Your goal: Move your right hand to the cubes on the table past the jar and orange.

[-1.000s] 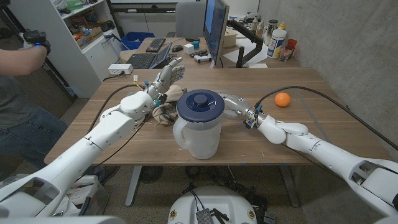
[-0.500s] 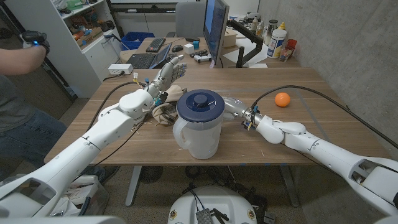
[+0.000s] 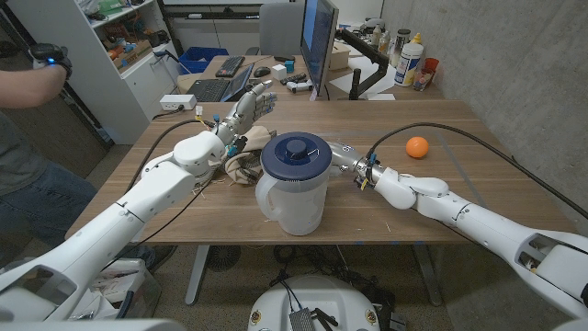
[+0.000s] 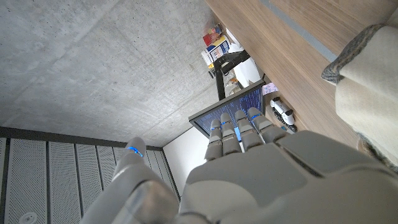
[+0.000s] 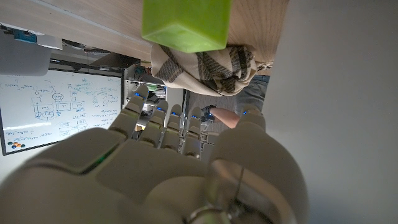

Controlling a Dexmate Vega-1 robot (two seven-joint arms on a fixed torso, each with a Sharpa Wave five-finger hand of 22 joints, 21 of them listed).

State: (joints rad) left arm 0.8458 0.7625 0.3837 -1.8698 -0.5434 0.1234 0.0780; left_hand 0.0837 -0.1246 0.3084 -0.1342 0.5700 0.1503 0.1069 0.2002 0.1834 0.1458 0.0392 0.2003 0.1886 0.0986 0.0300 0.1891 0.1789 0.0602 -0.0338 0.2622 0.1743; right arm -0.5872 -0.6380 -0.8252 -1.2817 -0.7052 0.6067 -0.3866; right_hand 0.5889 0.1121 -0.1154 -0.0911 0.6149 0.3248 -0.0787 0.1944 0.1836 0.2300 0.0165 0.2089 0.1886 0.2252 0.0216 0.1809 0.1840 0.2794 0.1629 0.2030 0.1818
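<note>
A green cube [image 5: 186, 23] is seen in the right wrist view, lying on the wooden desk [image 3: 459, 188] just beside a striped, crumpled cloth [image 5: 205, 67]. In the head view the cube itself is hidden behind the jar [image 3: 295, 184], and only the cloth [image 3: 241, 167] is made out at the jar's left side; whether more than one cube lies there cannot be told.

The jar, a clear pitcher with a dark blue lid [image 3: 296, 155], is placed near the middle of the desk, with its handle turned toward the near left. The orange [image 3: 417, 147] is set well apart to the right of it, near a black cable [image 3: 496, 147] that is looped across the desk.

The right hand [image 3: 347, 158] is held low over the desk just beside the jar's right side, between the jar and the orange, partly hidden by the lid. In the right wrist view its fingers [image 5: 163, 121] are seen stretched out side by side toward the cube and the cloth, with nothing held.

The left hand [image 3: 250, 108] is raised behind the cloth, its fingers [image 4: 239, 127] extended and slightly apart, nothing gripped.

A monitor [image 3: 317, 41] and a keyboard [image 3: 230, 66] are seen on another desk behind, and a person's arm [image 3: 37, 78] is visible at the left edge.
</note>
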